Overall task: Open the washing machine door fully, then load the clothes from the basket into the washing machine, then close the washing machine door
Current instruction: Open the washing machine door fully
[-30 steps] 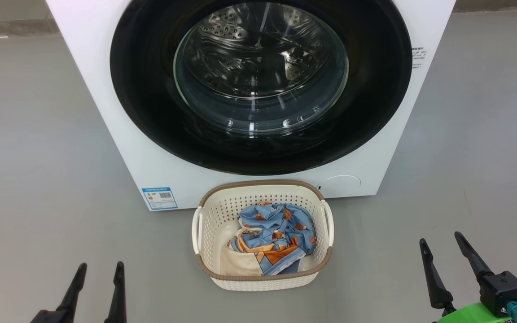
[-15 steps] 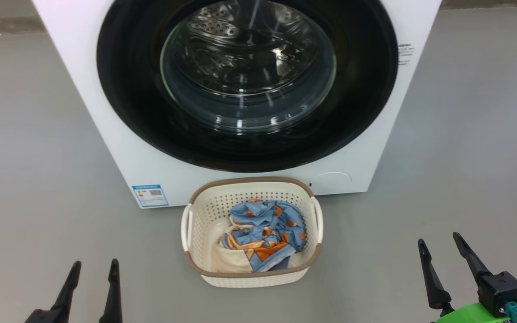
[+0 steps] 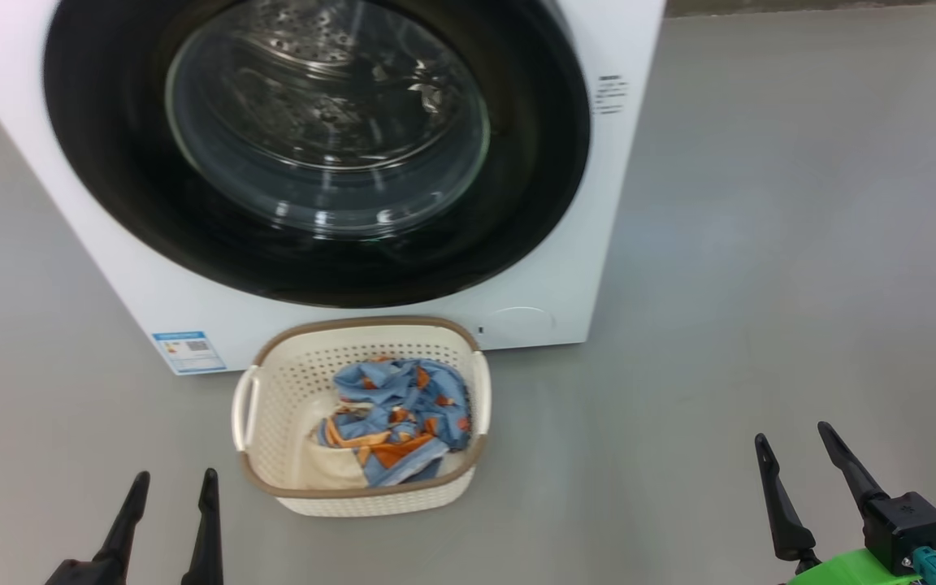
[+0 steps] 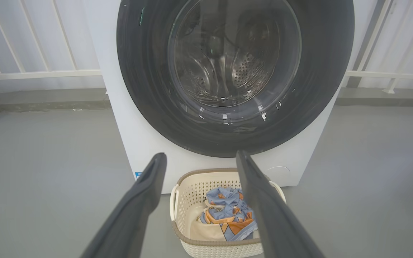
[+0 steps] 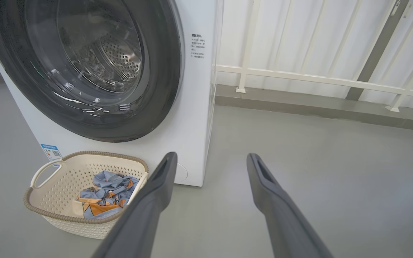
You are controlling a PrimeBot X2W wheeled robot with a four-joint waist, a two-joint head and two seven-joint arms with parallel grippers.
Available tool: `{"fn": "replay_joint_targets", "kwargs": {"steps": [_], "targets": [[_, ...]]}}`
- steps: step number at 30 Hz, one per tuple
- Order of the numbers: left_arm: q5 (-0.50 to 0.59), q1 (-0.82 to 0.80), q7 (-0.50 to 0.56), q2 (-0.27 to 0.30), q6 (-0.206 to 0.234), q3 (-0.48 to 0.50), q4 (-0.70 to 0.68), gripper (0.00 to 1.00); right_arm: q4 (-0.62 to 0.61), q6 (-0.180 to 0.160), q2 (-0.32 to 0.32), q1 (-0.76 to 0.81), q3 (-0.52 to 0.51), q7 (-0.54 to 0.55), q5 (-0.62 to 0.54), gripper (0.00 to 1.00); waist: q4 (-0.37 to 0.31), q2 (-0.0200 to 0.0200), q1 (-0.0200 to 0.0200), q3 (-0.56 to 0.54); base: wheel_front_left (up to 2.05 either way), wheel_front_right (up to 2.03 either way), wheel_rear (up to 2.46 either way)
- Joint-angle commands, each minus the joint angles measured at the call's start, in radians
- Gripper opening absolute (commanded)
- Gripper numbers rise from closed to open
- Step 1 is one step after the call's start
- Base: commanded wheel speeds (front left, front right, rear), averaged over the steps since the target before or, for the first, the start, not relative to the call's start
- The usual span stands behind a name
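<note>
The white washing machine (image 3: 582,244) stands ahead, its round black-rimmed door (image 3: 517,203) shut flat against the front, steel drum visible through the glass. On the floor before it sits the cream basket (image 3: 269,487) holding blue-and-orange patterned clothes (image 3: 399,410) over a cream cloth (image 3: 326,467). My left gripper (image 3: 173,481) is open at the lower left, short of the basket. Far to the basket's right, my right gripper (image 3: 793,432) is open over bare floor. The left wrist view faces the door (image 4: 321,89) and basket (image 4: 181,200); the right wrist view has the basket (image 5: 48,211) at its left.
Grey floor (image 3: 801,244) spreads wide to the machine's right. A white railing (image 5: 299,77) on a low kerb runs behind the machine. A blue label sticker (image 3: 188,351) marks the machine's lower left corner.
The whole head view has shifted, so the machine and basket now sit further left in it: the camera turned right. Both grippers keep their places and stay open.
</note>
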Motion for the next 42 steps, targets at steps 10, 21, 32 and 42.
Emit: {"fn": "replay_joint_targets", "kwargs": {"steps": [10, 21, 32, 42], "targets": [[-0.048, -0.041, -0.009, 0.013, 0.000, 0.034, -0.033, 1.00, -0.021, 0.002, -0.009, -0.025, 0.029, -0.012, 0.006, 1.00, -0.003, -0.0001, 0.0000, 0.009, 0.58, 0.81, -1.39], [-0.055, -0.037, -0.009, 0.013, 0.004, 0.031, -0.027, 1.00, -0.026, 0.002, -0.006, -0.029, 0.027, -0.012, 0.010, 1.00, -0.006, -0.0001, 0.0000, 0.008, 0.05, 0.05, -0.11], [-0.063, -0.025, -0.009, 0.013, 0.003, 0.030, -0.026, 1.00, -0.062, 0.002, 0.006, -0.031, -0.002, -0.012, 0.043, 1.00, -0.007, -0.0001, 0.0000, -0.003, 0.00, 0.00, 0.00], [-0.056, -0.015, -0.009, 0.013, 0.002, 0.025, -0.034, 1.00, -0.071, 0.002, 0.011, -0.031, -0.015, -0.012, 0.051, 0.59, -0.007, -0.0001, 0.0000, -0.008, 0.00, 0.00, 0.00]]}}
